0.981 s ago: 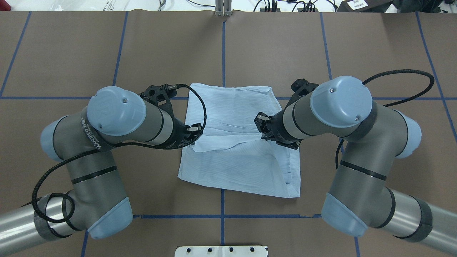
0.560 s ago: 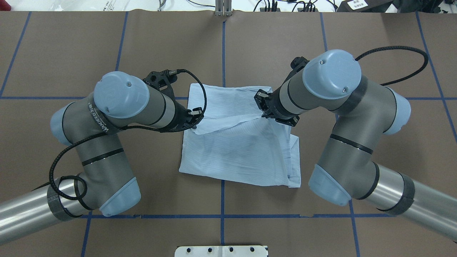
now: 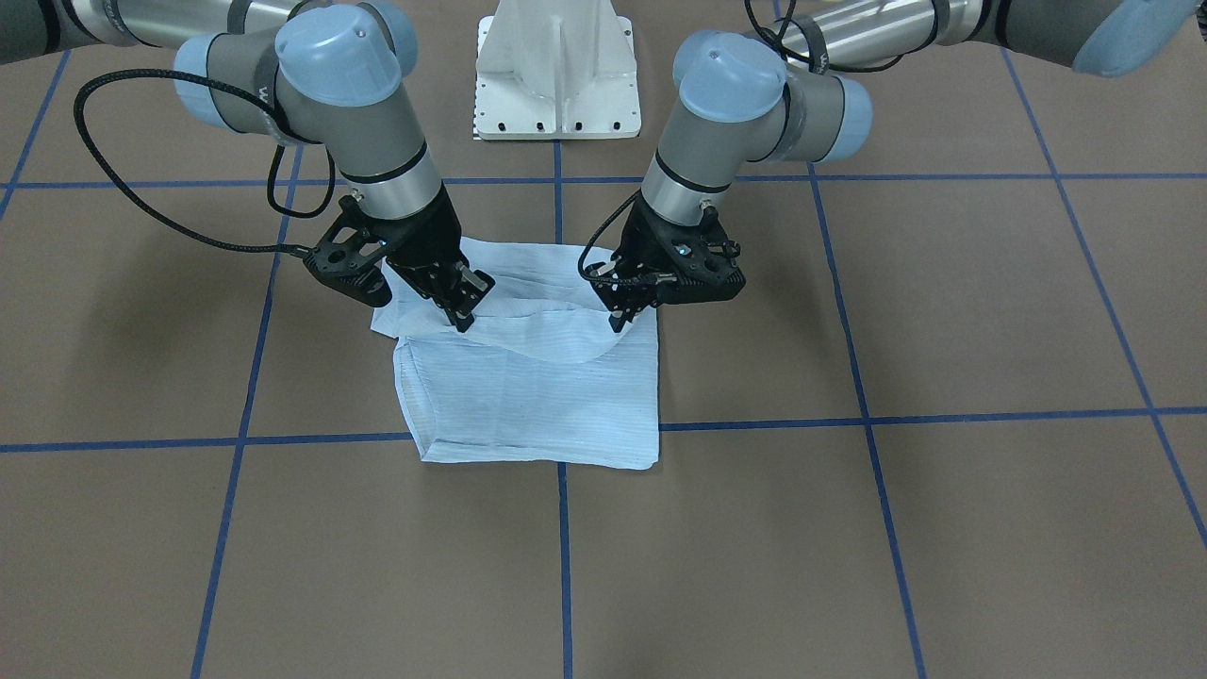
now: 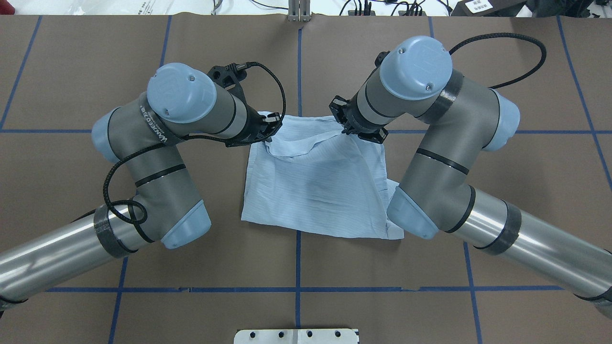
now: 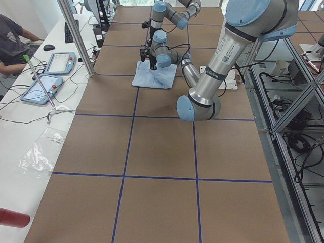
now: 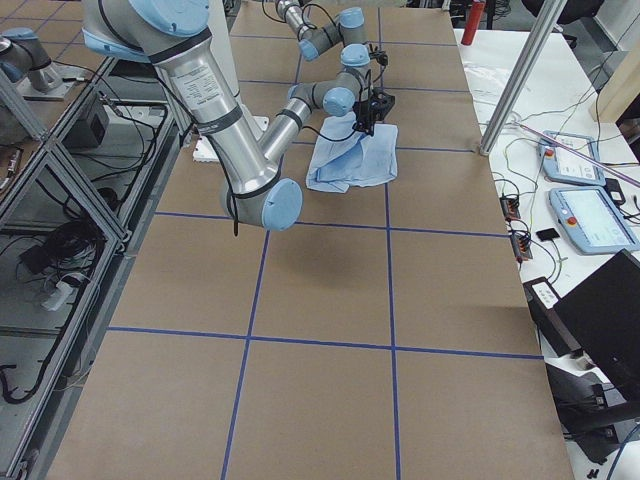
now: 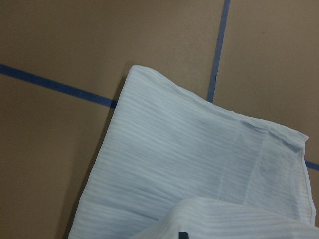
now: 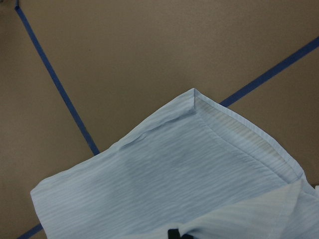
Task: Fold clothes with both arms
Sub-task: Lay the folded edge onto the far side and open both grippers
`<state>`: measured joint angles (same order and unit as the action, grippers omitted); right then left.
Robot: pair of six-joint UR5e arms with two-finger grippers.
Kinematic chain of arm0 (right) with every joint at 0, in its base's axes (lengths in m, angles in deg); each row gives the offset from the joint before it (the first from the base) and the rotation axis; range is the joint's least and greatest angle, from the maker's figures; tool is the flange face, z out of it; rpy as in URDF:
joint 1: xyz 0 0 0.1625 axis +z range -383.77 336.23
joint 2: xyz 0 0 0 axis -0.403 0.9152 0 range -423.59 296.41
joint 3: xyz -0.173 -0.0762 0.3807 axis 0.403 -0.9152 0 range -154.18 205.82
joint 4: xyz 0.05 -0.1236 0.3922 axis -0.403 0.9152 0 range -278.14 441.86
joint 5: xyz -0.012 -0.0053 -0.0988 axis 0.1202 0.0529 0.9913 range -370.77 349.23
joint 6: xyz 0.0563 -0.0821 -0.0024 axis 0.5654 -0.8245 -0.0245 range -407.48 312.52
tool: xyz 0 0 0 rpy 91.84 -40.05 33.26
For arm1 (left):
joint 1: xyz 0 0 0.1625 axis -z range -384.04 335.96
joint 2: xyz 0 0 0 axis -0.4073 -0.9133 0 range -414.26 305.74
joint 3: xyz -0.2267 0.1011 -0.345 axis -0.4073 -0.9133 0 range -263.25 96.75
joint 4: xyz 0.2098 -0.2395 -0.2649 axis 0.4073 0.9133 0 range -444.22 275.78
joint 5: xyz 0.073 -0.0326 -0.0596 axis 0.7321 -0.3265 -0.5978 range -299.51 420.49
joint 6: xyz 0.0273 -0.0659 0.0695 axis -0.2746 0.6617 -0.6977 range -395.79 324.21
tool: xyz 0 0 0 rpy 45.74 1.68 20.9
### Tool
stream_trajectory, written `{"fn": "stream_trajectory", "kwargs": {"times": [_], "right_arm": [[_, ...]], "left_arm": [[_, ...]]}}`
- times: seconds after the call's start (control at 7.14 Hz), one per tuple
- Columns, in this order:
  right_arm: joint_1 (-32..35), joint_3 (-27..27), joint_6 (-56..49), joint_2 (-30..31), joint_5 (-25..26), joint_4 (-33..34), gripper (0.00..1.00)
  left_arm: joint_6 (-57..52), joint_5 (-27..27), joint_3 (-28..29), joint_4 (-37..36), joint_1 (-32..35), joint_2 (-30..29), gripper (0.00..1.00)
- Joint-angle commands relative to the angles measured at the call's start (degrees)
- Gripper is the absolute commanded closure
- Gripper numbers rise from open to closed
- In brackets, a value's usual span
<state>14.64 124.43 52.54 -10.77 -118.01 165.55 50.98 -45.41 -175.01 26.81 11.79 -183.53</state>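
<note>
Since the earlier frame, the left gripper (image 4: 268, 136) and right gripper (image 4: 345, 128) have swept away from the robot, carrying the shirt's (image 4: 315, 191) lifted edge from mid-cloth towards its far hem. At the table's (image 4: 306, 62) centre the near fold lies flat, and beyond it both grippers seem clamped on that edge's corners, fingertips half hidden. The halving fold looks nearly done: next, lay the edge square on the hem and release.

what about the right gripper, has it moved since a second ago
Yes. In the overhead view the right gripper moved up, from the middle of the shirt to the blue tape line at its far edge.
</note>
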Motion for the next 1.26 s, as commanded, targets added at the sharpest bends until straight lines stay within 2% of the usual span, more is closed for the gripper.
{"fn": "stream_trajectory", "kwargs": {"times": [0.0,0.28,0.56,0.84,1.12], "right_arm": [[1.5,-4.7,-1.1,-2.7,-0.2,0.0,1.00],[1.7,-8.2,-1.2,-4.4,-0.3,-0.2,1.00],[1.8,-11.2,-1.3,-6.0,-0.3,-0.2,1.00],[1.8,-14.9,-1.2,-6.3,-0.3,-3.0,1.00],[1.9,-16.5,-1.1,-6.5,-0.3,-3.0,1.00]], "left_arm": [[-1.0,0.0,4.3,3.0,1.4,-0.5,1.00],[-0.9,0.0,7.2,3.8,1.8,-2.2,1.00],[-0.8,0.0,12.5,7.7,1.9,-3.9,1.00],[-0.9,0.0,13.0,8.1,2.2,-3.9,1.00],[-0.8,0.0,13.1,8.1,2.1,-3.9,1.00]]}}
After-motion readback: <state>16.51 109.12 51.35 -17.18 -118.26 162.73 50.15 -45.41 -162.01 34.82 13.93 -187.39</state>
